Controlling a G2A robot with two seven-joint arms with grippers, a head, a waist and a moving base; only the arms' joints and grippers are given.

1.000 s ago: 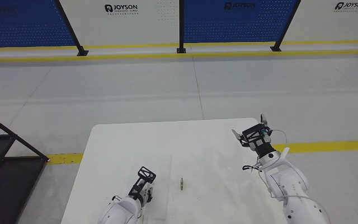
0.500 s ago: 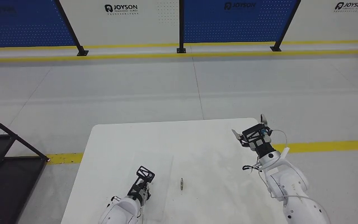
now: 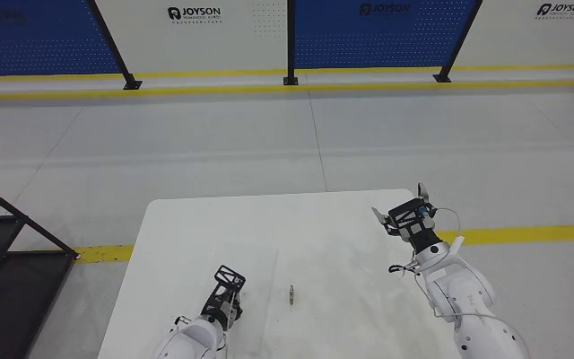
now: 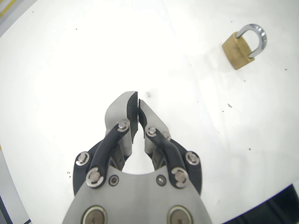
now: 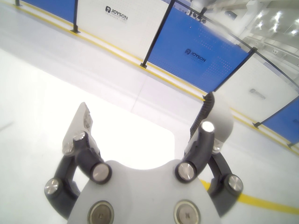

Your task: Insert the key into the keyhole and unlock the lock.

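Currently L gripper (image 4: 138,101) has jaws pressed together, low over table (image 3: 341,233). Ahead and to its right lies the lock (image 4: 240,50), shackle end farther from jaws than brass body. R gripper (image 5: 144,117), jaws apart, is well away; L arm nearer.

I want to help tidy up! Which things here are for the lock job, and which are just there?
For the job: the brass padlock lying on the table; the left gripper, shut, near it; the right gripper, open, at the table's far corner.
Just there: the blue and white fence panels; the black rack beside the table.
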